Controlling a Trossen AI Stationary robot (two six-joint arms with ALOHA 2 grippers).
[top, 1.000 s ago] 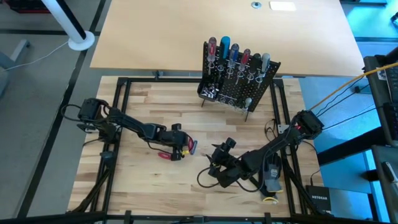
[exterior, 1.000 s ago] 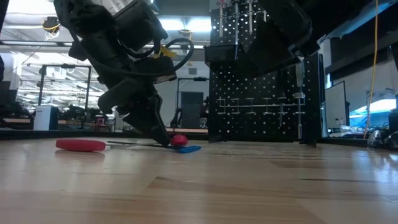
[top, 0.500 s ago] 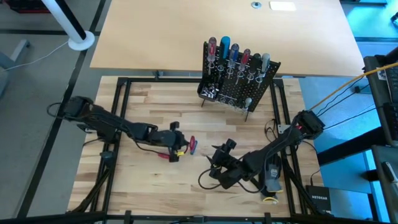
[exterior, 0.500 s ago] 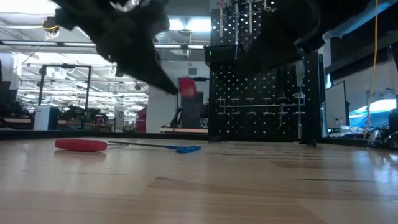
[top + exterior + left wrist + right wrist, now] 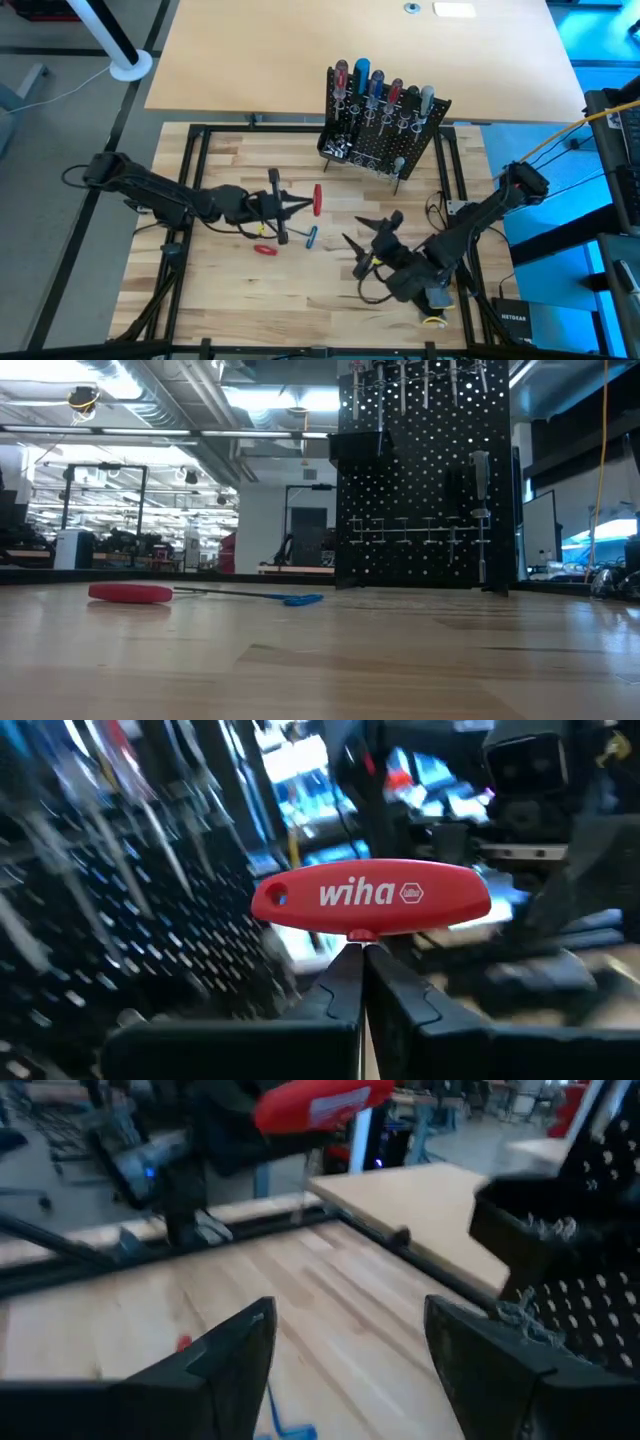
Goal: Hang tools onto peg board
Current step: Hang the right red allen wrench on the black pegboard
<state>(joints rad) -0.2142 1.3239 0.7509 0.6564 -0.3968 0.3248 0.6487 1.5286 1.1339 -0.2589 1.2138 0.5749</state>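
Observation:
My left gripper [image 5: 303,205] hangs above the table's middle, shut on a red T-handle tool [image 5: 370,898], whose handle [image 5: 318,198] shows just past the fingertips. My right gripper [image 5: 352,228] hovers open a little to its right and nearer, with nothing between its fingers [image 5: 240,1350]. The peg board [image 5: 385,140] stands at the far side on thin legs, with several red, blue and grey handled tools hanging in its top rings. A red-handled tool [image 5: 265,249] and a small blue tool [image 5: 311,237] lie flat on the table. No gripper shows in the low view. My left gripper pinches the tool's thin metal shaft [image 5: 357,936] right below the red handle, between its two fingertips [image 5: 335,985]. The fingers point level toward the table's right, and the shaft hangs down across them. The handle sits crosswise beyond the tips, lifted clear of the table.
A black-and-grey glove [image 5: 436,283] lies under my right arm at the near right. A black frame [image 5: 200,135] borders the wooden tabletop. Bare wood lies between the grippers and the peg board [image 5: 420,480].
My left gripper has risen from the table with the red T-handle tool, tipping from pointing down to level and moving toward the far edge; the tool is lifted clear. My right gripper has also risen and stays open. Both have left the low view.

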